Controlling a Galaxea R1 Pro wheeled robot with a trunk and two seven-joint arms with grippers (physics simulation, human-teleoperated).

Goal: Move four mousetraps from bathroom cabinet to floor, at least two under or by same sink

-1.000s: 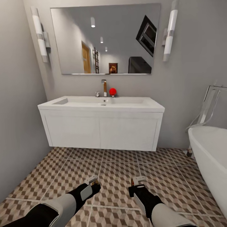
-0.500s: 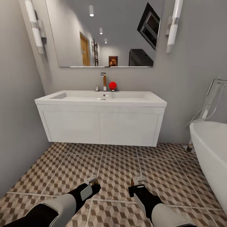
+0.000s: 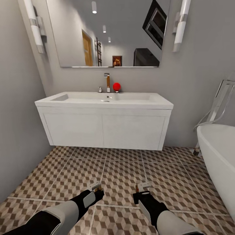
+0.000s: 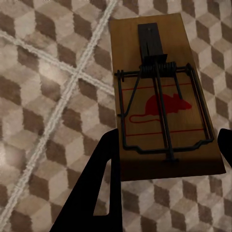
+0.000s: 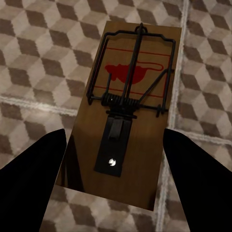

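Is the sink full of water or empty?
Empty, as far as the head view shows: the sink basin looks dry and white around its drain, and nothing runs from the tap.

Even, soft light (no glare); wrist views slightly blurred.

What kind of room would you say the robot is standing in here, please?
A bathroom: a white wall-hung sink under a mirror, a white bathtub beside it, and patterned floor tiles.

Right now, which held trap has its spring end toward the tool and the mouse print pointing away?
The right tool's mousetrap: its black spring plate sits between the fingers, red mouse beyond. The left tool's mousetrap is reversed, mouse nearest the fingers.
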